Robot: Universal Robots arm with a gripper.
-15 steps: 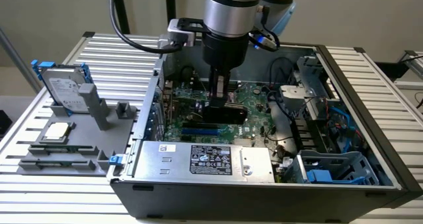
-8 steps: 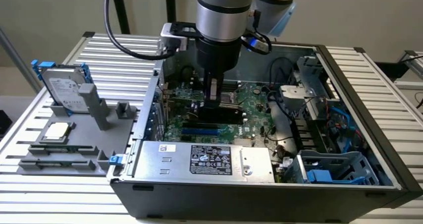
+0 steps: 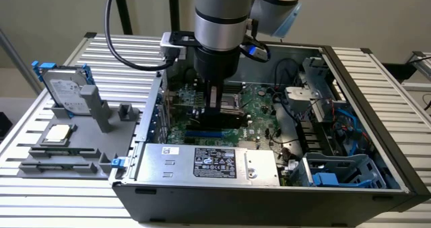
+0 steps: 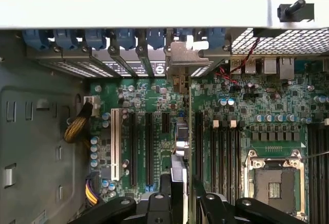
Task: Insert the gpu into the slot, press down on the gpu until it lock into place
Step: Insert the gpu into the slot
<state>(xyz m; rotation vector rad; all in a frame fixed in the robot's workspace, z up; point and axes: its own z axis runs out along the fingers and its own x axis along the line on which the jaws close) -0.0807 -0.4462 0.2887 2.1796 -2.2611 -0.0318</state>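
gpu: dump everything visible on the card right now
The gpu is a small black card, standing on edge inside the open case, clamped between the gripper fingers. In the wrist view it shows edge-on as a thin strip running to what looks like its silver bracket at the far end. It hangs low over the motherboard, right by the blue slot; whether its edge has entered the slot cannot be told.

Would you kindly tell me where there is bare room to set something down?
Bare table slats lie behind the grey fixture and along the case on the exterior view's right. Inside the case, cables and motherboard crowd everything.
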